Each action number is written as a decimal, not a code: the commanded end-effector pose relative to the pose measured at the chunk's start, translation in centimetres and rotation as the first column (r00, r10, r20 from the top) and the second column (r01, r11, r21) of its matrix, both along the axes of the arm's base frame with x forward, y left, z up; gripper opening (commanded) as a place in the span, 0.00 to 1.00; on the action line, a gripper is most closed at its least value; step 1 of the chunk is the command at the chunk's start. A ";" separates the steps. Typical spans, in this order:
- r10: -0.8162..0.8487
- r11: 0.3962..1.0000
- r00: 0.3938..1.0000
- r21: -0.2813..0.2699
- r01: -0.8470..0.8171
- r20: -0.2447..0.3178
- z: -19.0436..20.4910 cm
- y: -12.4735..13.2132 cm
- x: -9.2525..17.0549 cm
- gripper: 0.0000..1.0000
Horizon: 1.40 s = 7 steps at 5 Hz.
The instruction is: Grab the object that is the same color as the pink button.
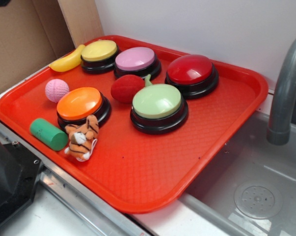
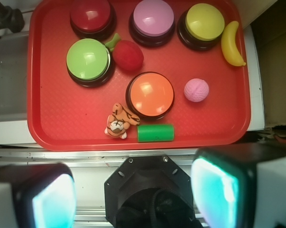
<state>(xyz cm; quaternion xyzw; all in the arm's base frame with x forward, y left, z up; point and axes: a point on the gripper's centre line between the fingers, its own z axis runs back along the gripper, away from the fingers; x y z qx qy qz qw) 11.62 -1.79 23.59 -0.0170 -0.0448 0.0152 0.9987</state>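
On the red tray [image 1: 226, 123], exterior view: five domed buttons on black bases. Back row, from the left: yellow button [image 1: 99, 51], pink button [image 1: 135, 59], red button [image 1: 190, 69]. Front row: orange button [image 1: 79, 103] and green button [image 1: 157, 101], with a fuzzy red apple [image 1: 126, 88] between the rows, touching the green button's rim. The pink ball [image 1: 56, 90] lies just left of the orange button, near the tray's left edge. A banana [image 1: 67, 60] rests on the rim beside the yellow button. A green cylinder [image 1: 48, 133] and a toy tiger [image 1: 82, 138] lie in front of the orange button. A grey faucet [image 1: 285, 93] stands over the sink [image 1: 265, 191] at right. No gripper appears.

Wrist view, from above: the layout is mirrored. The ball [image 2: 196, 90] sits right of the orange button [image 2: 150, 94], below the yellow one [image 2: 205, 22], free of contact. The gripper [image 2: 133, 194] hangs off the tray's near edge, its fingers [image 2: 214, 190] spread wide and holding nothing.
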 end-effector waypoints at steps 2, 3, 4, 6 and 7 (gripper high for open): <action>0.146 0.989 0.989 -0.020 -0.145 0.019 -0.7 1.2 0.8 1.00; 0.320 0.947 0.947 -0.042 -0.319 0.004 -2.9 3.1 2.4 1.00; 0.516 0.856 0.857 -0.025 -0.516 -0.003 -5.4 4.8 3.2 1.00; 0.861 0.505 0.506 0.033 -0.862 0.046 -10.6 9.0 4.4 1.00; 0.921 0.385 0.387 0.047 -0.922 0.040 -13.0 10.5 4.5 1.00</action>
